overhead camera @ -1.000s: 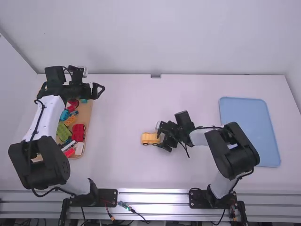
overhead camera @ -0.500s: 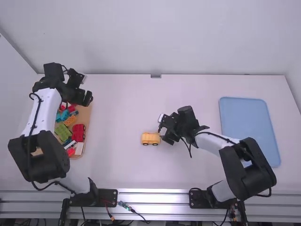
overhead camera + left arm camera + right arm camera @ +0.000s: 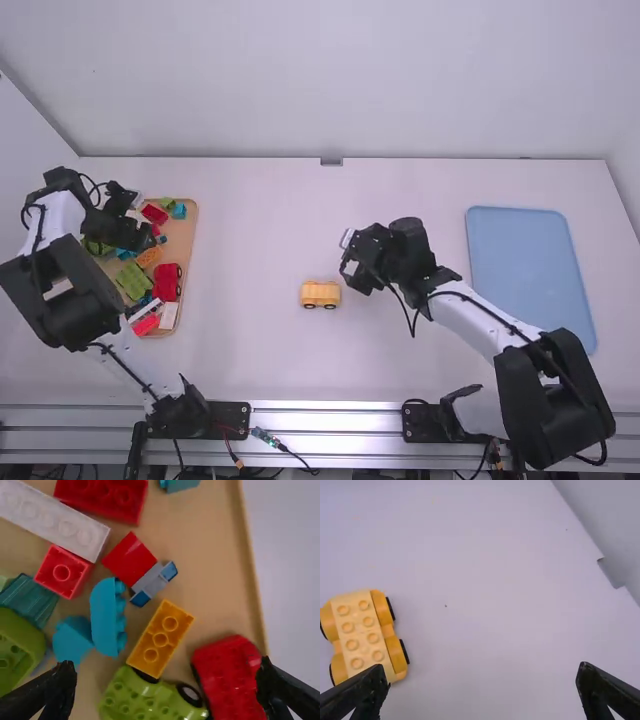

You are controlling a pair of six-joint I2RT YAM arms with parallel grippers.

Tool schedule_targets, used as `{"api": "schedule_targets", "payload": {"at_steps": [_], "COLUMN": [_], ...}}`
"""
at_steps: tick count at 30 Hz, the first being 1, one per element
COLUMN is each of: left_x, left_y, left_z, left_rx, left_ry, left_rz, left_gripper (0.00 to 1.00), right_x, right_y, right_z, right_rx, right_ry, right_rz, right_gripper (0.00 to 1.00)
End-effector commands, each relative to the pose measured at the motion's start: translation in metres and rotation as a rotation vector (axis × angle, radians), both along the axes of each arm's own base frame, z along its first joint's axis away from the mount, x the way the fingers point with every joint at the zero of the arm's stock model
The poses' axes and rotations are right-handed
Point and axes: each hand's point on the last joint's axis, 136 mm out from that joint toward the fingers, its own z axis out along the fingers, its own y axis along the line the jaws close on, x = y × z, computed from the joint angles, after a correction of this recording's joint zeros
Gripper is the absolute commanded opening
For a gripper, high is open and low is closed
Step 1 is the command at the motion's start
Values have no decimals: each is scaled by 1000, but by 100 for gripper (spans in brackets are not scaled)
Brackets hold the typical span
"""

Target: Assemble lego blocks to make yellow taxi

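Here, left pincer (image 3: 146, 236) spread over the block tray (image 3: 184, 236) by the bench's (image 3: 262, 230) left edge, right pincer (image 3: 357, 270) spread too, near the yellow car (image 3: 320, 294)

No text, label, brand, number or sign can be read in any of the three views.
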Motion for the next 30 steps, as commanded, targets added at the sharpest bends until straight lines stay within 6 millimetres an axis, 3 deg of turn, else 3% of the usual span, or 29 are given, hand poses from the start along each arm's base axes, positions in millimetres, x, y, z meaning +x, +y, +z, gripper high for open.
{"api": "schedule_targets", "payload": {"at_steps": [1,4,9,12,19,30], "left_x": [9,14,11,1,3,-17], "left_y": [-6,-5,-20,-25,-17,-16], "left_z": [-11,-20,-24,-26,-27,-37], "left_rx": [12,32,9,2,57,58], "left_ry": [-20,-26,-55,-39,-28,39], "left_rz": [-145,-166,-334,-417,-432,-477], "left_gripper": [89,86,77,75,73,64], "right_x": [5,7,14,18,22,30], "right_y": [-3,-9,-21,-29,-35,-39], "right_z": [19,23,23,23,24,32], "right_rx": [17,20,21,20,25,34], "right_ry": [-48,-56,-53,-53,-57,-97], "right_rz": [-8,-27,-62,-88,-104,-122], "right_gripper": [99,99,99,99,99,99]}}
